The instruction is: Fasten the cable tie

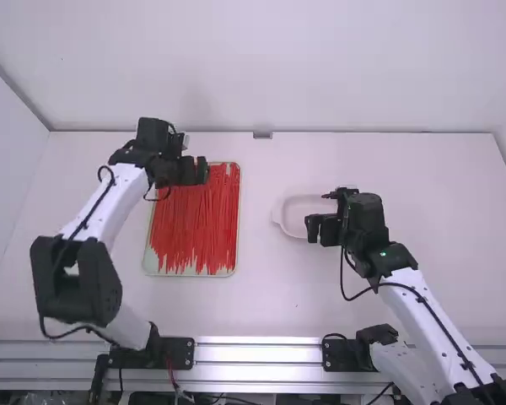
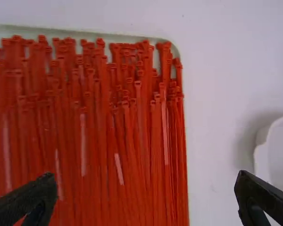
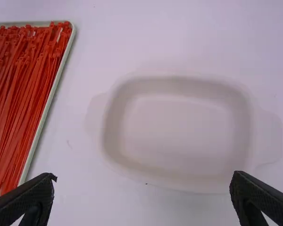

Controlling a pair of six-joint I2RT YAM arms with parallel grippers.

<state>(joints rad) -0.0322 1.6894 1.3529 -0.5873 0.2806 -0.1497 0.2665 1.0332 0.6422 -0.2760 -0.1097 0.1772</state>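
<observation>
A pale green tray [image 1: 235, 221] holds a thick pile of red cable ties [image 1: 196, 224], heads toward the far end. My left gripper [image 1: 204, 171] hovers over the tray's far end, open, with nothing between its fingers; its wrist view looks down on the cable ties [image 2: 99, 127] and the tray rim [image 2: 85, 33]. My right gripper [image 1: 323, 228] hangs open and empty above an empty white dish [image 1: 292, 211]. The right wrist view has the dish [image 3: 179, 129] in the middle, with the tray edge [image 3: 47, 108] and cable ties [image 3: 16, 89] to one side.
The white table stretches bare around the tray and the dish. A small grey clip [image 1: 262, 134] sits at the table's far edge. An aluminium rail [image 1: 253, 348] runs along the near edge by the arm bases.
</observation>
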